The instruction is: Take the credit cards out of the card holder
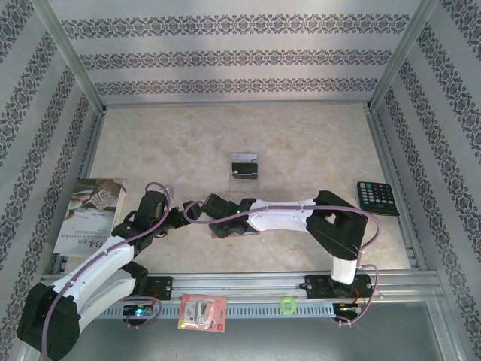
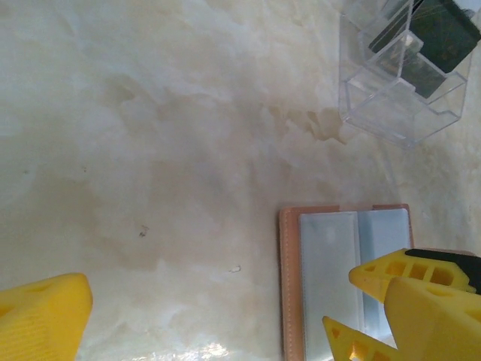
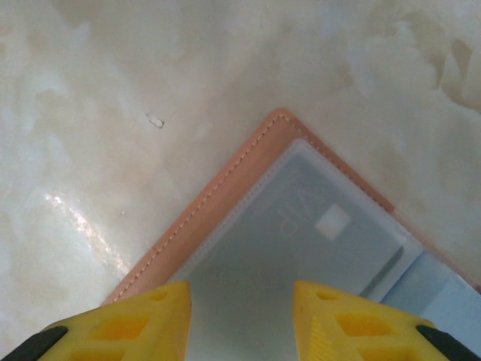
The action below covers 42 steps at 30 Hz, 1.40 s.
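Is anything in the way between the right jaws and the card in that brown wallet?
Nothing loose. The right gripper hangs over the open card holder, jaws apart; the card seems to lie behind a frosted plastic pocket.

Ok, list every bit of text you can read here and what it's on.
"VIP": faint letters on the credit card in the card holder.
Too small to read: print on the magazine.
Too blurred to read: print on the red-and-white packet.
Too small to read: keys of the calculator.
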{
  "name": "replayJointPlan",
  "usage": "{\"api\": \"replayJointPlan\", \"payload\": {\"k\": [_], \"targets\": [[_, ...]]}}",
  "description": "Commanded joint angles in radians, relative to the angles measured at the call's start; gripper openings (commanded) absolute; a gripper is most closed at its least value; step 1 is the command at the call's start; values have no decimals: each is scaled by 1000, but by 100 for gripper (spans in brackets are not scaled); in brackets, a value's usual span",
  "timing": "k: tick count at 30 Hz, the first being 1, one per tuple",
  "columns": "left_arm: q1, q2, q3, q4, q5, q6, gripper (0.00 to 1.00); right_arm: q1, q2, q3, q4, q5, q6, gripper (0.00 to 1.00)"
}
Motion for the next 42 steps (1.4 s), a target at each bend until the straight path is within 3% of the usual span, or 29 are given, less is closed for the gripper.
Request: {"api": "replayJointPlan", "payload": {"k": [1,7,11,16,22,31,42], "targets": [[9,-13,-10,-12,8,4,100,20,44,19,-14,20,-12,42],[11,-13,-10,-10,8,4,100,34,80,7,-6,25,-5,37],[10,-11,-12,-7,19,10,96,33,60,-18,29,27,-1,20],[7,9,-8,28,84,31,82,29,25,-48,95,31,-1,1],[-49,95,-9,125,124,8,59,7,-62,-134,218,44,85,0],[-193,265,33,295,98,-45,26,-37,-206,-283,330,31,291,0],[-270,467,95,414,95,-58,6,-42,-211,-286,340,10,346,0]]}}
